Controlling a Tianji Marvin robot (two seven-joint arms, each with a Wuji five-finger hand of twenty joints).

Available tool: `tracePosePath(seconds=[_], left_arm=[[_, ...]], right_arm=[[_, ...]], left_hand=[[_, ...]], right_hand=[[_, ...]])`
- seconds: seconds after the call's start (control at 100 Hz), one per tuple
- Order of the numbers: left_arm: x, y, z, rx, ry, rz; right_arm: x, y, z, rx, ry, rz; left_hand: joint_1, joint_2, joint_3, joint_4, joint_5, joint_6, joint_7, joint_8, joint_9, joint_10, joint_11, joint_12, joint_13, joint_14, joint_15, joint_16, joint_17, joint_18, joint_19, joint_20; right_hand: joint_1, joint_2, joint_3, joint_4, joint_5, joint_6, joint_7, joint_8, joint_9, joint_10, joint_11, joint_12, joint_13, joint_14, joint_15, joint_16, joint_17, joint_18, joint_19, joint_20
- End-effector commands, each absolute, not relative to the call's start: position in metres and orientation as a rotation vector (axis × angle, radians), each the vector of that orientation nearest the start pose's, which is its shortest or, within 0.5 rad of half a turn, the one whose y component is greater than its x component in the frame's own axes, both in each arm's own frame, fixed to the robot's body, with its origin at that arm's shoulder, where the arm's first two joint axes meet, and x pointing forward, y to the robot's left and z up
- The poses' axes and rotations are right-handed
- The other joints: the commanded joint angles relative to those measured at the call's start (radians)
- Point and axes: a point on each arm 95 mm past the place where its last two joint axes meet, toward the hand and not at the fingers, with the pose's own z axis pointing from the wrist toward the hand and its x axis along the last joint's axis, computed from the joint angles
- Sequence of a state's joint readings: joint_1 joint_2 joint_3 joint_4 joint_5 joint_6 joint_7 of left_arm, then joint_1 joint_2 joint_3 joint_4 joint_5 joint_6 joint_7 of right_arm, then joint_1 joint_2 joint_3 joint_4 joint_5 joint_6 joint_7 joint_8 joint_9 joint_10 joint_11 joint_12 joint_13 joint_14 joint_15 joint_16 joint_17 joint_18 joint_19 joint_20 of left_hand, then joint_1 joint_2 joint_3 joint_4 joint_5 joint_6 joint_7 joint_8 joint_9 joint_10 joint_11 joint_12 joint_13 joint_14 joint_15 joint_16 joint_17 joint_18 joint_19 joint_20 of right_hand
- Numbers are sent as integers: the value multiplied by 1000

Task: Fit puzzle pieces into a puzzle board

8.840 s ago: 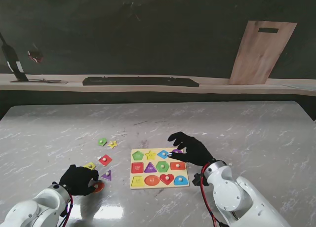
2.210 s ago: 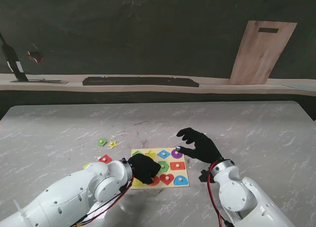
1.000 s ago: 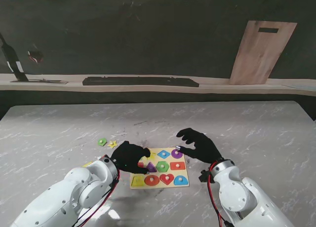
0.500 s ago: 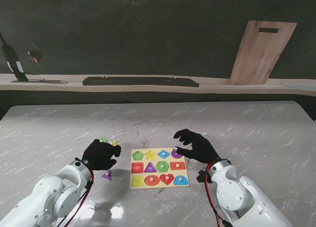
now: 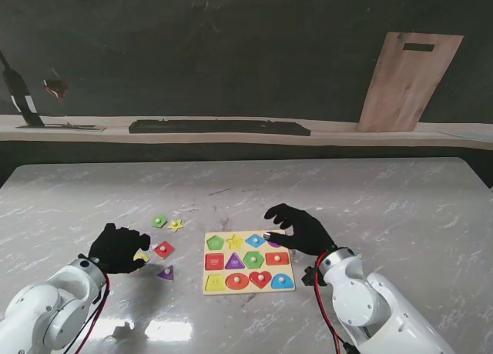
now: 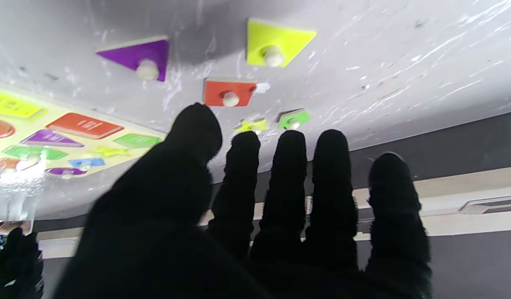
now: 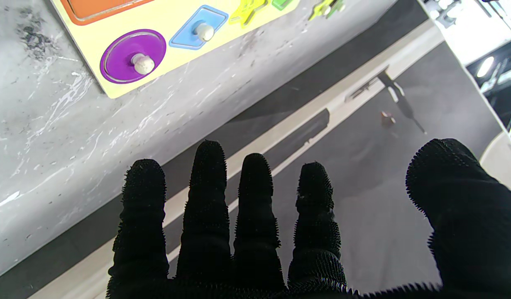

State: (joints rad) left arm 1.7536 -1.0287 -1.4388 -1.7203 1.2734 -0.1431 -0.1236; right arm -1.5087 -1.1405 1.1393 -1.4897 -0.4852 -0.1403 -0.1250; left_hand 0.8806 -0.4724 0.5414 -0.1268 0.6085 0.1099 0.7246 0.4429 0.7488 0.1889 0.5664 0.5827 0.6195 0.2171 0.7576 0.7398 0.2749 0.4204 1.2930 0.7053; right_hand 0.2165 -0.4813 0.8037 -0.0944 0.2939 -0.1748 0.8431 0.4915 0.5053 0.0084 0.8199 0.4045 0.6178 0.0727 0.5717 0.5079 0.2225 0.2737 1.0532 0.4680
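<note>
Overhead, grey-veined marble table (image 5: 385, 192) against dark wall (image 5: 231, 54).

Marble table (image 5: 370, 192), dark wall (image 5: 231, 54), wooden board (image 5: 408, 81)

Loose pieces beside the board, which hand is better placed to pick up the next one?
Left. The left hand hovers open beside the yellow piece and red piece, while the right hand is over the puzzle board.

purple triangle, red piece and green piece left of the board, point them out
purple triangle (image 5: 166, 274), stand view, on its face
red piece (image 5: 163, 249), stand view, on its middle
green piece (image 5: 159, 222), stand view, on its middle
</note>
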Motion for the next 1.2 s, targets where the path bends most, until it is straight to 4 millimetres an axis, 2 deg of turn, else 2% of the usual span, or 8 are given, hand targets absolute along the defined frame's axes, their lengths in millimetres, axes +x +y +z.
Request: tracePosePath(seconds=[0.0,0.05,0.1,0.18,0.39,0.53,0.85,1.19], left_arm=[[362,80,-334,-1043,1738,-1098],[362,84,-337,-1045,1739,-1093],[362,88,-340,-1051,1739,-1096],[363,92,-344,-1067,1739,-1099],[368,98,-357,-1062,1713,-1104],[372,99,-362,-1050,1680,-1132],[382,95,-367,-1058,1678,-1156],[389,93,-372,-1064,1711,-1125]], right_arm=[[407,27,-342,-2015,-1534,-2402],[407,28,-342,-2016,-1538,-2398],[407,28,-343,-2017,-1542,-2395],[407,29,-343,-2017,-1549,-2390],[408,29,-344,-2019,-1562,-2380],[408,30,-344,-2019,-1566,-2378],[408,30,-344,-2020,-1568,-2377],[408,29,-344,-2018,-1565,-2388]], left_hand=[[48,0,-10,-11,-26,-8,-6,18,-18,-15,-6,-6,-10,-19,-8,21,-13,-89,-6,-17],[72,-4,-9,-20,-28,-17,-7,16,-16,-25,-6,10,-8,-26,-13,23,-10,-95,-8,-20],[93,-6,-2,-20,-30,-21,-4,9,-10,-31,-34,64,-8,-33,-21,28,-8,-101,-13,-27],[108,-9,8,-16,-35,-35,-5,7,-13,-34,-42,79,-14,-41,-23,29,-11,-110,-20,-32],[70,-19,77,-1,-45,-58,-11,2,-22,-41,-39,99,-15,-52,-14,45,-11,-121,-26,-39],[66,-14,94,-1,-49,-68,-15,-2,-16,-42,-38,104,-12,-55,-9,47,-7,-120,-22,-39],[85,-36,106,-16,-47,-103,10,2,10,-45,-44,117,0,-58,-2,43,0,-124,-18,-39],[150,-68,99,-33,-34,-131,77,10,73,-52,-94,163,19,-55,9,50,10,-121,-14,-40]], right_hand=[[-34,18,-13,37,7,-28,-21,16,31,-25,-1,3,16,-20,10,7,-6,7,6,20],[-34,18,-13,37,7,-30,-20,17,31,-25,-1,3,16,-20,10,7,-6,7,6,20],[-34,18,-12,37,7,-28,-20,17,32,-24,-1,3,16,-20,10,7,-7,7,5,20],[-34,18,-12,37,8,-28,-20,17,32,-26,-1,3,16,-19,10,7,-7,8,5,20],[-34,18,-12,37,7,-28,-20,17,32,-24,0,3,16,-19,10,7,-7,8,5,19],[-35,18,-12,37,8,-29,-20,17,32,-25,0,3,17,-19,11,7,-7,8,5,20],[-35,18,-11,37,7,-28,-20,17,33,-25,0,4,17,-19,11,7,-8,8,5,20],[-34,18,-11,37,5,-30,-20,16,36,-27,1,4,18,-20,11,7,-7,8,6,20]])
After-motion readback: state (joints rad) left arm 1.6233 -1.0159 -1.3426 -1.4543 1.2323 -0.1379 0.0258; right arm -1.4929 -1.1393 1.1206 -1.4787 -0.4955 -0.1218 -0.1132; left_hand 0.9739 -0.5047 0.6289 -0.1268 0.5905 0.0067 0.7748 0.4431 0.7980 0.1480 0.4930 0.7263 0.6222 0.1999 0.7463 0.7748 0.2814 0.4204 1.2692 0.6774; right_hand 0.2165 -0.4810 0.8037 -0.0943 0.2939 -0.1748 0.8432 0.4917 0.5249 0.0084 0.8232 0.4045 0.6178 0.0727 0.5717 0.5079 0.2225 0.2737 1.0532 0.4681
